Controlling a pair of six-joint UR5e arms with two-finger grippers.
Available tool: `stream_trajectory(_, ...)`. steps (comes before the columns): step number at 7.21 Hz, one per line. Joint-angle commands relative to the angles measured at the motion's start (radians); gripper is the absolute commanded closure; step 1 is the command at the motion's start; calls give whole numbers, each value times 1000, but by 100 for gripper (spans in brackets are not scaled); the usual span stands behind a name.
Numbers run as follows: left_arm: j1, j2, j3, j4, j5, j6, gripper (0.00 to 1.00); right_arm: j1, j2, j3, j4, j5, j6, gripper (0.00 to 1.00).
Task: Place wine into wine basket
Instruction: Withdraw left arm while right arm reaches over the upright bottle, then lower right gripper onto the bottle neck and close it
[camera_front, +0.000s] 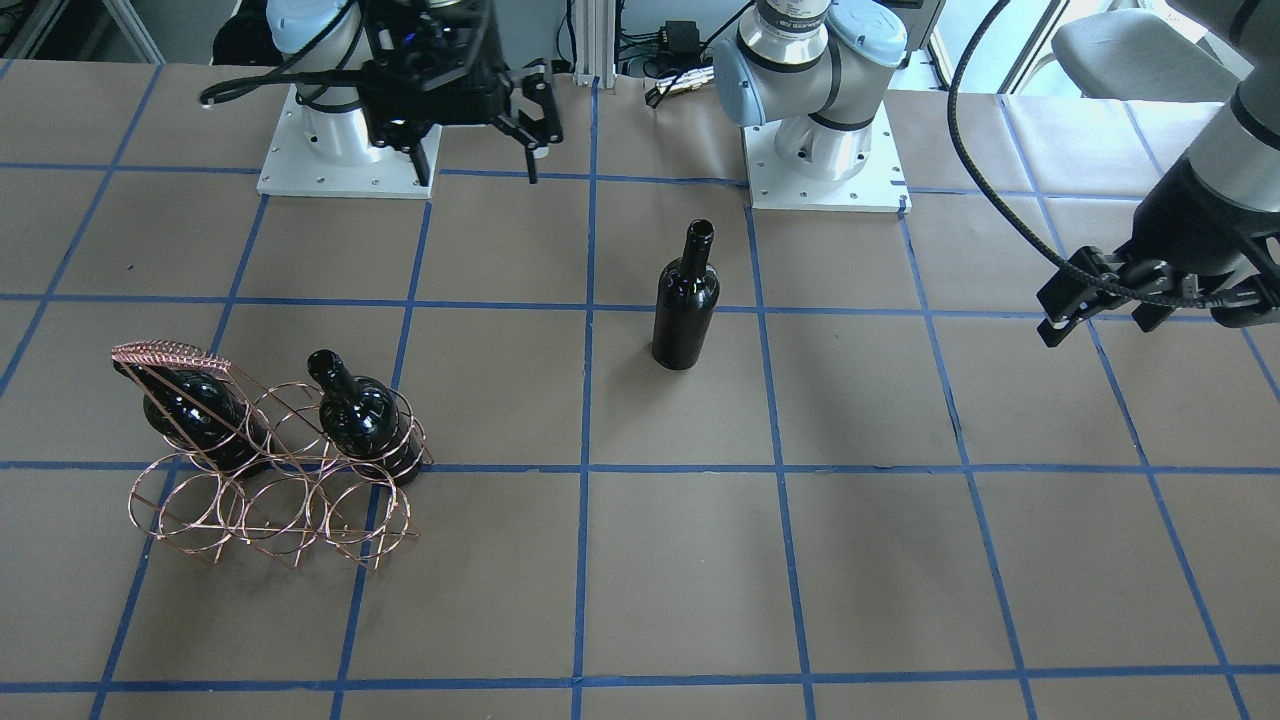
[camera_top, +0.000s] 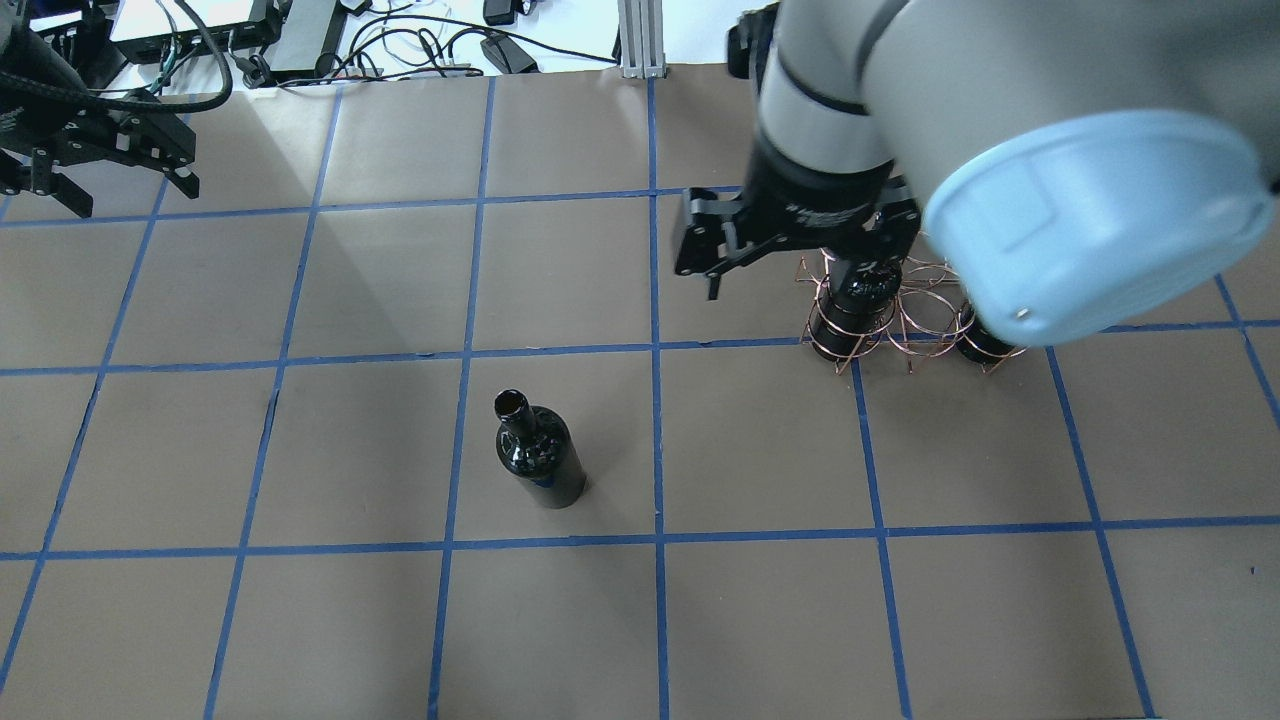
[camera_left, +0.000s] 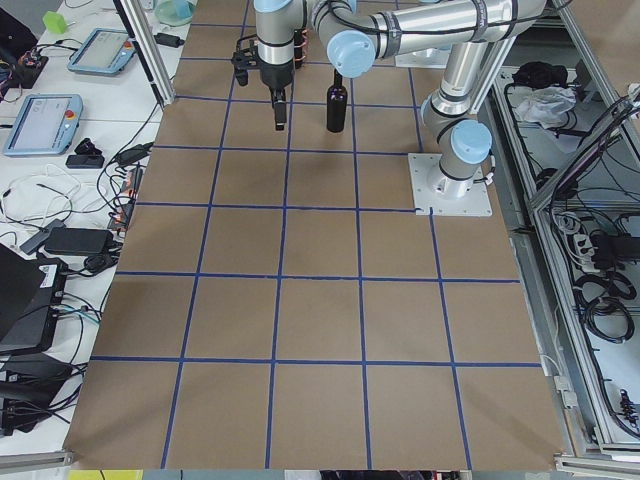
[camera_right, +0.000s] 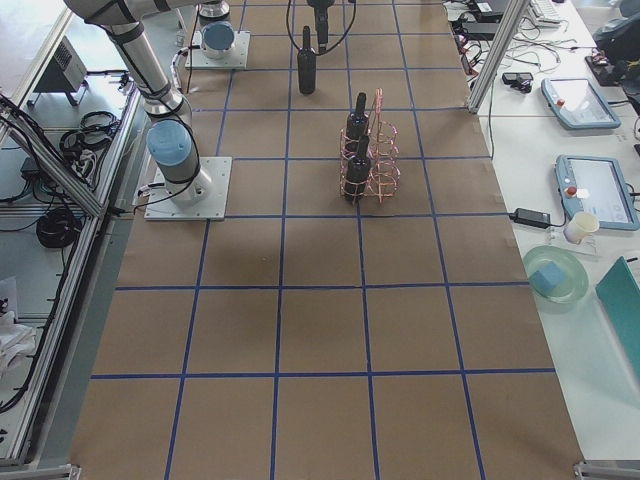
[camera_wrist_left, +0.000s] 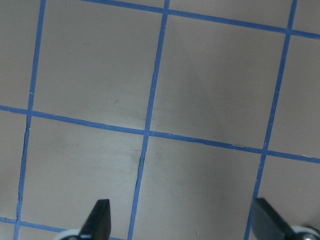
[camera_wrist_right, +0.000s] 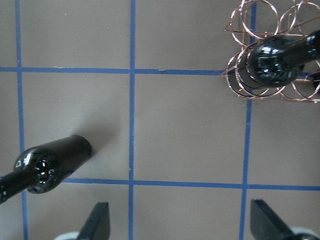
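The upright wine bottle (camera_top: 537, 458) stands mid-frame overhead on the counter (camera_top: 300, 620), lower left of the nearer, open-jawed right gripper (camera_wrist_right: 182, 227). The left gripper (camera_wrist_left: 182, 222), also open, hangs far upper left.

Brown paper gridded with blue tape covers the surface (camera_front: 900, 560), with a white bench along one side holding teach pendants (camera_right: 598, 190) and loose cables (camera_left: 30, 195).

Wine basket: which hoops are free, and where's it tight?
Free in the wine basket: the middle hoop between its two bottles, plus the whole operator-side row. Its robot-side end hoops are filled. Bare table surrounds the standing bottle.
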Motion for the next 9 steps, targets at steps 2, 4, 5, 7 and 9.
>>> stream_trajectory(2,62,-43,-4,49,-2,92,0,273,177,-71,-108,-1,385,0)
stream_trajectory(4,87,-57,-13,51,-10,112,0,350,260,-87,-184,31,522,0)
stream_trajectory(5,87,-60,-24,59,-10,112,0,367,263,-84,-193,37,541,0)
stream_trajectory(7,90,-74,-53,103,-8,124,0,360,280,-62,-182,-22,492,0)
stream_trajectory(9,90,-88,-76,152,-7,159,0,341,282,-10,-199,-42,464,0)
